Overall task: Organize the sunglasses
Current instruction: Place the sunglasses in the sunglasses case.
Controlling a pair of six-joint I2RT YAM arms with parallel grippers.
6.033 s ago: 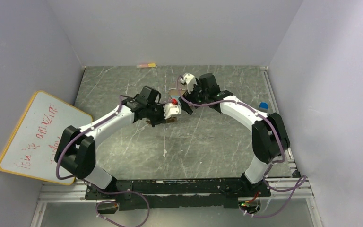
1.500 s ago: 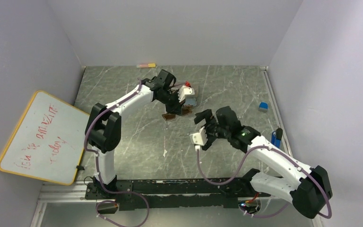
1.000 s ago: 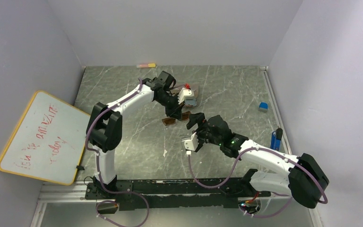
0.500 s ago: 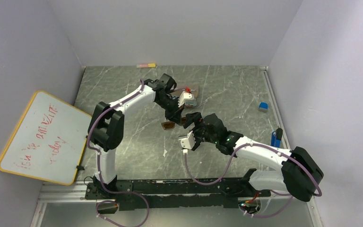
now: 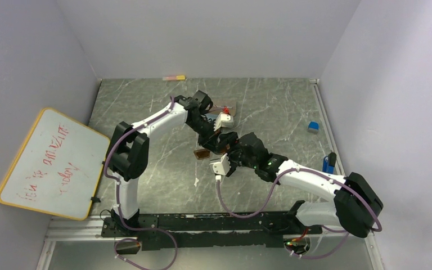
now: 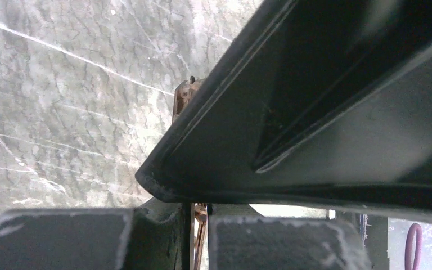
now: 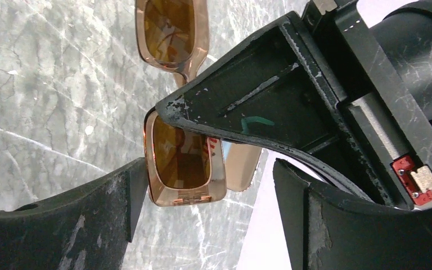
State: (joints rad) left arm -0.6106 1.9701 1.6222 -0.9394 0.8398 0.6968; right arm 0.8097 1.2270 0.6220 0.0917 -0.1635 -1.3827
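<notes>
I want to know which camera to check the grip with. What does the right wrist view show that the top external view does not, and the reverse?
Only the right wrist view: both brown-amber lenses of the thick-framed sunglasses close up, one lens seen between the fingers of the open right gripper, and a finger of the left gripper crossing the frame between the lenses. Only the top external view: the whole left arm and right arm, the whiteboard, the small blue block. Both: the sunglasses, the two grippers close together, the marbled table.
</notes>
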